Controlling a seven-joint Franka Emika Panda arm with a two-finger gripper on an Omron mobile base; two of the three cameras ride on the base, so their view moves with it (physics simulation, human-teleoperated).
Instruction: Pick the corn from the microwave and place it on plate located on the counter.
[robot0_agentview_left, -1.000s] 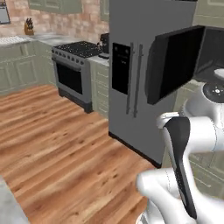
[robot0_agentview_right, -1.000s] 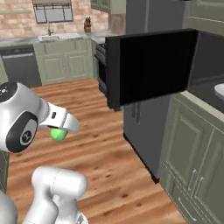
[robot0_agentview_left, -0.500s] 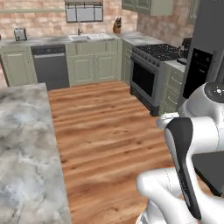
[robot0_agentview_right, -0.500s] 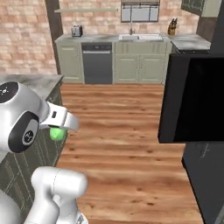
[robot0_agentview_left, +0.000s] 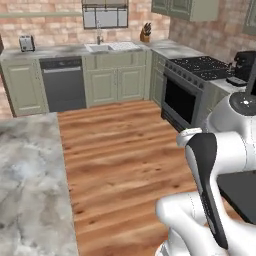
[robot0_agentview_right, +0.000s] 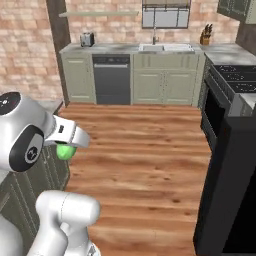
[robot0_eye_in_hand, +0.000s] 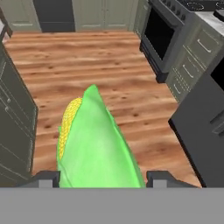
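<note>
Corn (robot0_eye_in_hand: 94, 144) clamped lengthwise between gripper (robot0_eye_in_hand: 99, 178) fingers, carried above wood floor (robot0_eye_in_hand: 100, 78), beside island counter (robot0_agentview_left: 27, 180). Could slip from the smooth husk if swung sharply; plate not yet in sight.

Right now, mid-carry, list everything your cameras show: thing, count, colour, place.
corn: one, yellow cob in green husk, between the gripper's fingertips
counter: one, grey marbled, at the left
dishwasher: one, black, back wall
sink: one, pale, under the window
toaster: one, silver, back worktop
knife block: one, brown, back corner
stove: one, black, right wall
floor: wood planks, centre
gripper: one, dark tips, shut on the corn
</note>
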